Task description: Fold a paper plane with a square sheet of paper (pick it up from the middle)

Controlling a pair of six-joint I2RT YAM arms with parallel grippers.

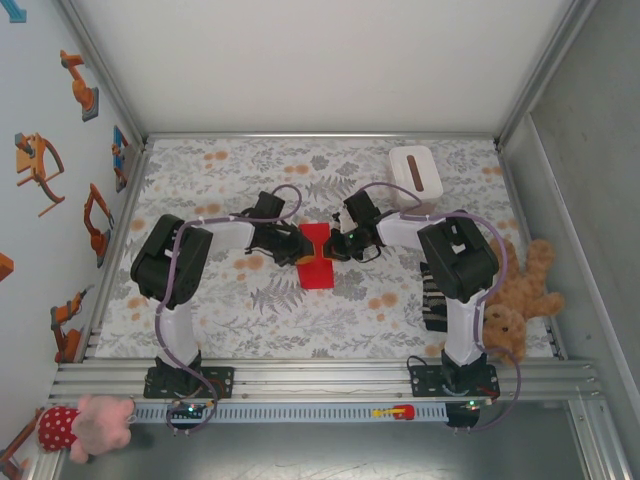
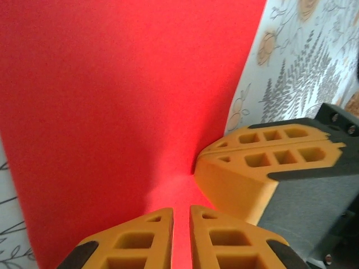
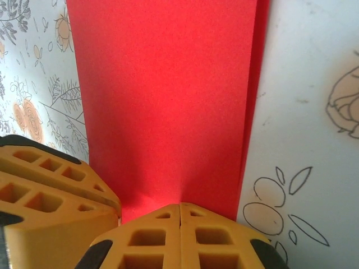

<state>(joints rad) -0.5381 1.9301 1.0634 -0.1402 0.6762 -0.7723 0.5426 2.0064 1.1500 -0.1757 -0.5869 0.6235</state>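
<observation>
The square sheet of paper [image 1: 318, 262], bright red, lies mid-table as a doubled strip. My left gripper [image 1: 300, 245] comes in from the left and my right gripper [image 1: 336, 243] from the right, meeting at the strip's middle. In the left wrist view the left gripper [image 2: 181, 208] is closed to a thin slit with red paper [image 2: 123, 101] in it, and the right gripper's fingers [image 2: 252, 168] press beside it. In the right wrist view the right gripper [image 3: 179, 205] is shut on the paper's [image 3: 168, 95] near edge. A paper plane is out of view.
A white box [image 1: 415, 172] with a dark slot stands at the back right. A brown teddy bear [image 1: 520, 295] leans at the right wall, and a pink plush [image 1: 90, 420] lies by the front rail. The floral cloth [image 1: 220, 300] covers the table.
</observation>
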